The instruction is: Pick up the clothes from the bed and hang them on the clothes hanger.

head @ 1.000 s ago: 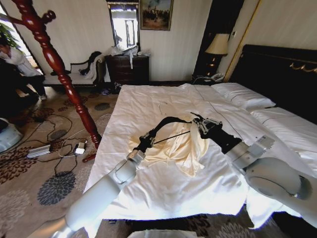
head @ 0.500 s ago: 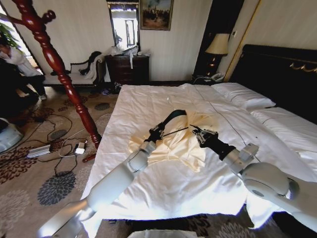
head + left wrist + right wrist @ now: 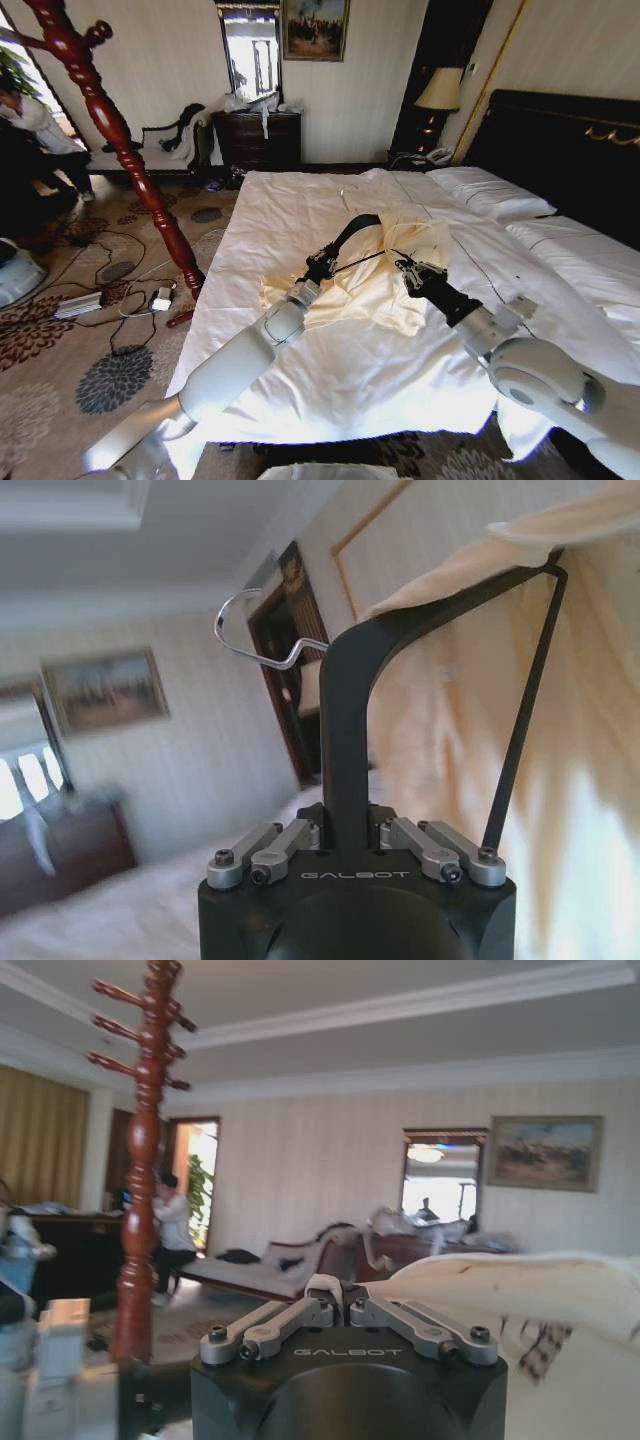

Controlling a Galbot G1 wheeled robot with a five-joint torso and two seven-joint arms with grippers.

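- Step, judged: dressing the hanger over the bed [image 3: 330,370], garment partly on.
- Left claw [image 3: 318,266]: clamped on the clothes hanger [image 3: 352,232], held upright.
- Right claw [image 3: 412,272]: closed on the clothes [image 3: 375,285], just beside the hanger.
- Clothes: draped over the hanger's far arm, rest trailing on the bed.
- Next: draw cloth over the bare near arm.

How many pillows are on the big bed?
2 that I can see: one white pillow by the dark headboard, and another pillow beside it, nearer the robot's right. More may be hidden past the picture's edge.
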